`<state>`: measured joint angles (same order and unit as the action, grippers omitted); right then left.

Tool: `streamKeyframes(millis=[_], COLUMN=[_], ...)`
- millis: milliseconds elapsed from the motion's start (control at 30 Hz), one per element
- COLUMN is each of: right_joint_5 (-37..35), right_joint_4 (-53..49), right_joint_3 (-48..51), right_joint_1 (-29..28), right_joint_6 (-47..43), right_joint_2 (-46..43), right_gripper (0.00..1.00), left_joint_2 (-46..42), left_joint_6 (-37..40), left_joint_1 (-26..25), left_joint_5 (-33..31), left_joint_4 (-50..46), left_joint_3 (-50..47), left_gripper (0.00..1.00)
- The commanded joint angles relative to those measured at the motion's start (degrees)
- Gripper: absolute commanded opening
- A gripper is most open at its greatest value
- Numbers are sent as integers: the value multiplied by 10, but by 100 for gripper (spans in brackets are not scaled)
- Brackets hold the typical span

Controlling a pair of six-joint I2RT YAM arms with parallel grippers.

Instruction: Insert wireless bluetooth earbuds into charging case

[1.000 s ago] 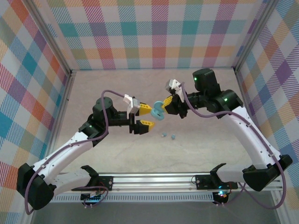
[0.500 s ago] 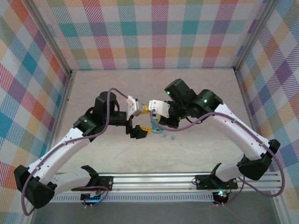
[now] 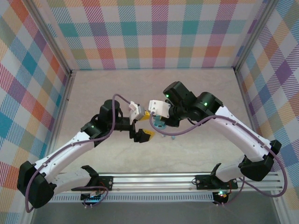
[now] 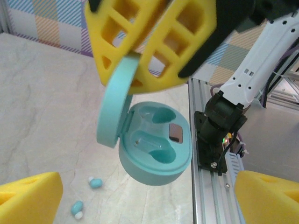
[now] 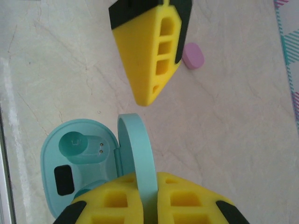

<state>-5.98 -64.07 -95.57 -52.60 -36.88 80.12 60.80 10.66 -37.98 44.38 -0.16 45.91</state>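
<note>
A teal charging case [image 4: 156, 149] hangs open above the table, both of its wells empty. My right gripper [image 5: 147, 179] is shut on the case's upright lid [image 5: 138, 149], and its yellow fingers [image 4: 149, 42] show from above in the left wrist view. My left gripper [image 4: 147, 191] stands wide open just in front of the case, touching nothing. In the top view the left gripper [image 3: 147, 124] and right gripper [image 3: 157, 119] meet over mid-table with the case [image 3: 159, 125] between them. Two light blue earbuds [image 4: 95, 182] [image 4: 77, 208] lie on the table below the case.
A small purple oval case [image 5: 193, 56] lies on the marble table beyond the left finger [image 5: 149, 51]. The metal rail [image 3: 154, 179] with the arm bases runs along the near edge. Plaid walls close in the back and sides.
My right arm moved down, lowering the case toward the earbuds. My left gripper opened wider and shifted slightly down.
</note>
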Motion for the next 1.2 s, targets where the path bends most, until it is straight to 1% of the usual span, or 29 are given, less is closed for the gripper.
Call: streamKeyframes(millis=[0, 167, 300, 567, 700, 833, 1033, 1167], right_joint_5=[19, 26, 28, 32, 32, 30, 34, 35], right_joint_4=[5, 3, 2, 8, 4, 5, 8, 5], right_joint_3=[4, 11, 10, 9, 10, 12, 11, 14], right_joint_1=[-5, -5, -6, -6, -6, -6, -7, -7], right_joint_6=[7, 7, 8, 9, 9, 11, 12, 13], right_joint_2=[-14, -16, -16, -20, -18, -15, -15, -15], right_gripper=[3, 3, 3, 3, 3, 3, 3, 3], left_joint_2=[-21, -6, 9, 23, 22, 25, 33, 34], left_joint_6=[11, 38, 49, 56, 51, 43, 35, 28], left_joint_1=[-16, -33, -44, -50, -50, -50, -50, -50], left_joint_5=[-22, -28, -33, -35, -35, -33, -27, -27], left_joint_4=[115, 138, 133, 131, 137, 141, 146, 154], left_joint_3=[-30, -33, -22, -18, -16, -11, -9, -9], left_gripper=[93, 90, 89, 86, 83, 82, 72, 67])
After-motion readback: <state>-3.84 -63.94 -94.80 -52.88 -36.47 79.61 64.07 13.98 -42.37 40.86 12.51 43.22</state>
